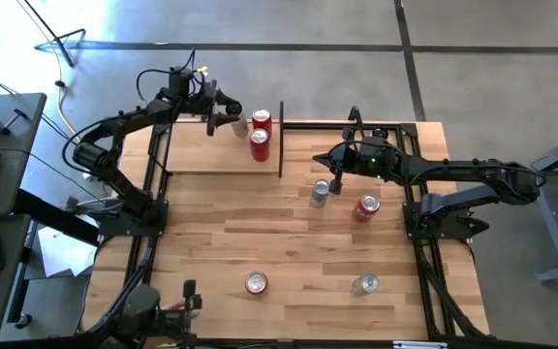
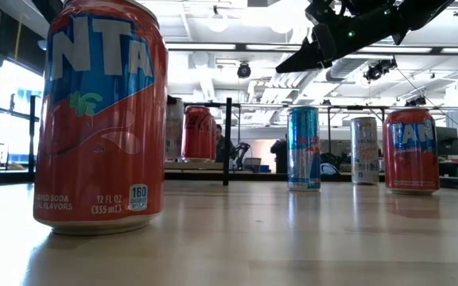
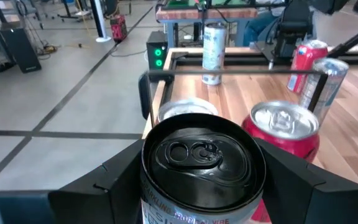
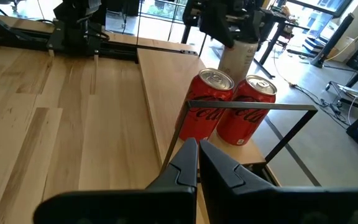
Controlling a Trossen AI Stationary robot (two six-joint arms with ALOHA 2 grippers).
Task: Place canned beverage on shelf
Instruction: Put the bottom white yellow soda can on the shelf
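Left gripper (image 1: 229, 121) around can (image 3: 199, 167) over shelf (image 1: 197, 155)

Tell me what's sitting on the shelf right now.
Two red cans stand on the shelf. The left tool holds a black-topped can beside them; its base is hidden.

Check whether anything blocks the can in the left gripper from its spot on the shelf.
Nothing visible does. The left gripper holds the black-topped can at the shelf, beside two red cans already standing there.
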